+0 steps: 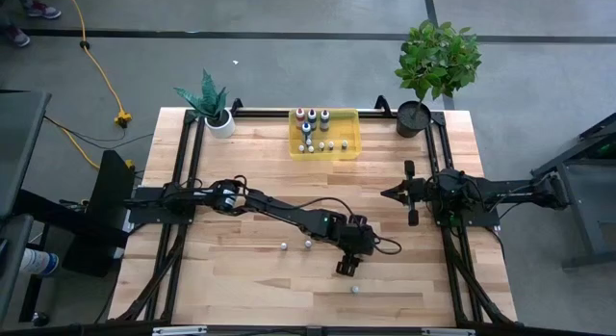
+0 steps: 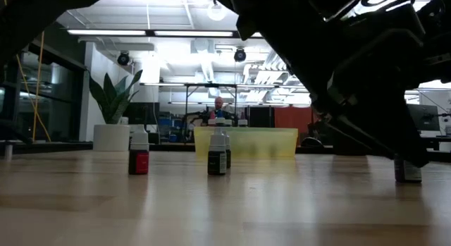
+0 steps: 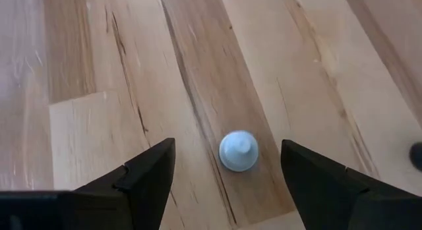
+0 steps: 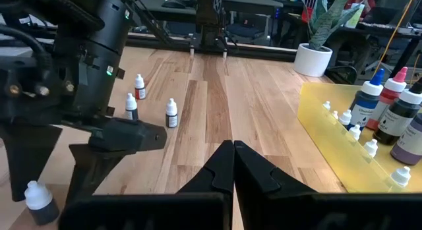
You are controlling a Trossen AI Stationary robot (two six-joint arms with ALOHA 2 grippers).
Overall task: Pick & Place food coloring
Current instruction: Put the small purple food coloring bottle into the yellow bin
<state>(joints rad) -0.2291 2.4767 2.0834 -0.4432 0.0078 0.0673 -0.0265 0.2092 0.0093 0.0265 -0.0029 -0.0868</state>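
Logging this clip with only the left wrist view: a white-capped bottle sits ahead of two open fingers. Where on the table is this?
Observer: Front middle of the table. The left gripper hovers beside that bottle, not around it.
Operator: Any other bottles loose?
Observer: Yes, three more loose bottles stand on the wood to the left of the left gripper.
Operator: And the right arm?
Observer: The right gripper waits at the table's right side, fingers shut, holding nothing.

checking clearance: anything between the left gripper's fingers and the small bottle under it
Only bare wood. The left wrist view shows the left gripper open above the white-capped bottle, nothing else between the fingers.
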